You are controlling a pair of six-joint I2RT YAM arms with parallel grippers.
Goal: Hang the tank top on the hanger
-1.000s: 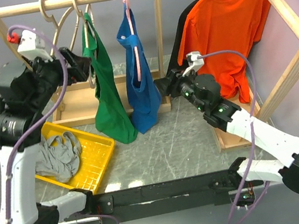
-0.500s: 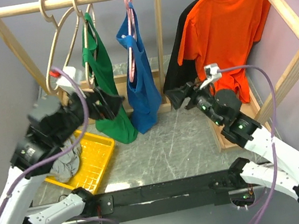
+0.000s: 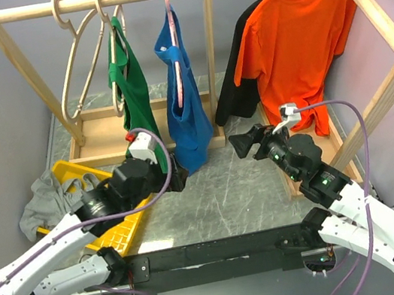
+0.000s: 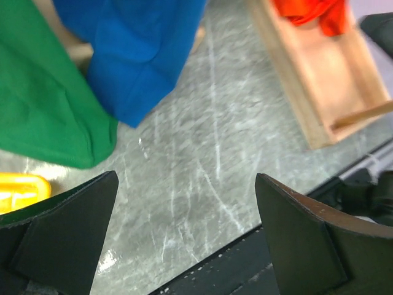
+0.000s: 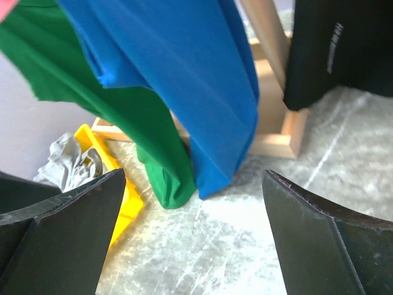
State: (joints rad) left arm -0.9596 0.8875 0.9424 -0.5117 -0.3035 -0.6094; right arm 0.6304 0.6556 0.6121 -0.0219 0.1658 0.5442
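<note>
The green tank top (image 3: 133, 97) hangs on the wooden rail from a pale beige hanger (image 3: 109, 27), its hem close to the table. It also shows in the left wrist view (image 4: 43, 104) and in the right wrist view (image 5: 144, 132). My left gripper (image 3: 175, 176) is well above the table, just right of the hem. It stands open with only bare table between its fingers (image 4: 185, 178). My right gripper (image 3: 239, 144) is also open and empty (image 5: 193, 174). It is right of the rack and points at the hanging tops.
A blue tank top (image 3: 184, 108) on a pink hanger hangs right of the green one. An empty beige hanger (image 3: 77, 50) hangs at the left. A yellow tray (image 3: 129, 214) and a grey garment (image 3: 45, 203) lie front left. An orange shirt (image 3: 292, 39) and a black garment (image 3: 236, 87) hang on the right rack (image 3: 370, 25).
My left arm has swung down from the rail but is still well above the table, by the tank top's hem. My right gripper has drawn back from the blue top and opened wider. The grey garment now spills over the tray's left side.
</note>
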